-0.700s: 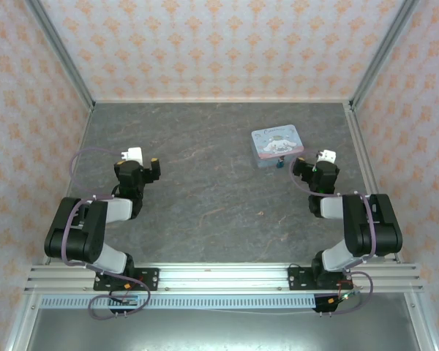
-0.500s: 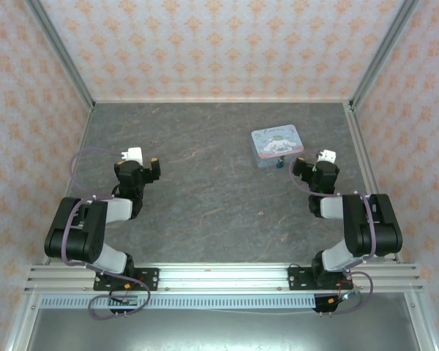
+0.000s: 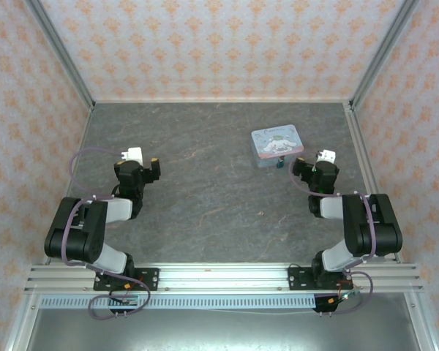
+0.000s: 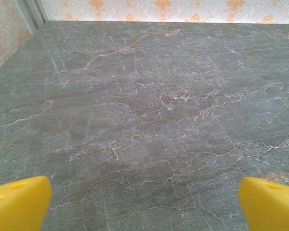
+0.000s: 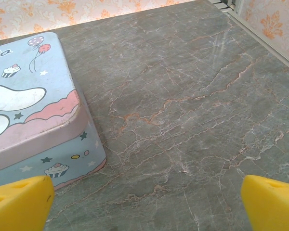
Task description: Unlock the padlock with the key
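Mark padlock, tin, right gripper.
padlock (image 3: 279, 164), top external view, its teal body.
tin (image 5: 33, 110), right wrist view, lid's printed top.
right gripper (image 5: 145, 204), right wrist view, midway between fingertips.

1. A pale blue rectangular tin (image 3: 277, 143) lies flat at the far right of the table. It is printed with a white cartoon figure, balloons and cupcakes.
2. The table (image 3: 205, 190) is grey-green stone-look with pale and rusty veins.
3. Walls (image 3: 219, 44) papered cream with orange motifs stand at the far, left and right sides.
4. A slotted aluminium rail (image 3: 219, 276) runs along the near edge.
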`<state>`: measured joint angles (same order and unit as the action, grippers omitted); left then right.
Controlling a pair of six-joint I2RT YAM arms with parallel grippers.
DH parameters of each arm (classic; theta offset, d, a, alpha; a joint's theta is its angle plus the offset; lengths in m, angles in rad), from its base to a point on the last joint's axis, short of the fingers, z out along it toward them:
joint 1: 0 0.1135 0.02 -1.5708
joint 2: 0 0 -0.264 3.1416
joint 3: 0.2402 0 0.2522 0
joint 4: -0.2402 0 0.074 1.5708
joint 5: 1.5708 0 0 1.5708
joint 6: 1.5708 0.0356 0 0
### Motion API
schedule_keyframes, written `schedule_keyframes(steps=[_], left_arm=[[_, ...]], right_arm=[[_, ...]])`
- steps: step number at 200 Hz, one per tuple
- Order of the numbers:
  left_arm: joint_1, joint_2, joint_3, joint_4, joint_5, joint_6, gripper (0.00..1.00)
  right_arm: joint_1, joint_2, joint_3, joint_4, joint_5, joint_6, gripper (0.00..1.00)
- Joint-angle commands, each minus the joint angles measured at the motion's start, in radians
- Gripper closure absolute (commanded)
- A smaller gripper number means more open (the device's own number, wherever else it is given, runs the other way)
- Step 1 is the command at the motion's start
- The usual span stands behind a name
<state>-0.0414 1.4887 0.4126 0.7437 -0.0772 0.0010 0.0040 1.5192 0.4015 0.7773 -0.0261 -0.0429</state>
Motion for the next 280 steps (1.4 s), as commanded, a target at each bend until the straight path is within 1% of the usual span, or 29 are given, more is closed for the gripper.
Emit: schedule_keyframes(steps=[1, 48, 61, 69, 78, 92, 115, 131, 146, 166, 181, 197, 204, 206, 229, 253, 280], left_arm=[[-0.002, 0.007, 0.023, -0.020, 0.009, 0.016, 0.00], [0.000, 0.005, 0.022, -0.018, 0.008, 0.016, 0.00], [-0.003, -0.015, 0.039, -0.052, -0.027, 0.003, 0.00], [-0.003, -0.053, 0.073, -0.141, -0.040, -0.002, 0.00], [-0.004, -0.101, 0.105, -0.246, -0.049, -0.004, 0.00], [-0.012, -0.169, 0.133, -0.318, -0.076, -0.008, 0.00], [-0.019, -0.264, 0.177, -0.419, -0.071, -0.088, 0.00], [-0.026, -0.314, 0.227, -0.512, -0.037, -0.151, 0.00], [-0.032, -0.347, 0.276, -0.612, 0.010, -0.241, 0.00], [-0.037, -0.376, 0.325, -0.708, 0.089, -0.356, 0.00], [-0.043, -0.381, 0.330, -0.725, 0.153, -0.443, 0.00], [-0.063, -0.368, 0.332, -0.725, 0.222, -0.519, 0.00], [-0.075, -0.358, 0.334, -0.721, 0.247, -0.530, 0.00], [-0.080, -0.356, 0.334, -0.720, 0.255, -0.554, 0.00], [-0.139, -0.315, 0.335, -0.694, 0.321, -0.630, 0.00], [-0.198, -0.275, 0.330, -0.667, 0.356, -0.668, 0.00], [-0.228, -0.247, 0.312, -0.600, 0.332, -0.697, 0.00]], right_arm=[[0.003, 0.004, 0.018, 0.000, 0.010, 0.001, 0.01], [0.001, 0.000, 0.013, 0.006, 0.008, 0.002, 0.01], [0.001, -0.025, 0.022, -0.021, 0.066, 0.025, 0.01], [0.000, -0.072, 0.045, -0.109, 0.082, 0.036, 0.01], [-0.002, -0.136, 0.077, -0.218, 0.074, 0.037, 0.01], [-0.002, -0.228, 0.091, -0.294, 0.054, 0.038, 0.01], [-0.001, -0.325, 0.144, -0.480, 0.042, 0.046, 0.01], [-0.002, -0.344, 0.194, -0.630, 0.019, 0.065, 0.01], [-0.002, -0.375, 0.240, -0.766, -0.014, 0.112, 0.01], [-0.001, -0.387, 0.299, -0.939, -0.096, 0.181, 0.01], [0.005, -0.390, 0.327, -1.042, -0.171, 0.223, 0.01], [0.017, -0.390, 0.339, -1.118, -0.206, 0.286, 0.01], [0.023, -0.392, 0.340, -1.142, -0.223, 0.307, 0.00], [0.025, -0.392, 0.338, -1.147, -0.231, 0.313, 0.00], [0.082, -0.405, 0.320, -1.182, -0.331, 0.336, 0.05], [0.170, -0.407, 0.325, -1.281, -0.326, 0.352, 0.14], [0.280, -0.380, 0.329, -1.371, -0.314, 0.384, 0.24]])
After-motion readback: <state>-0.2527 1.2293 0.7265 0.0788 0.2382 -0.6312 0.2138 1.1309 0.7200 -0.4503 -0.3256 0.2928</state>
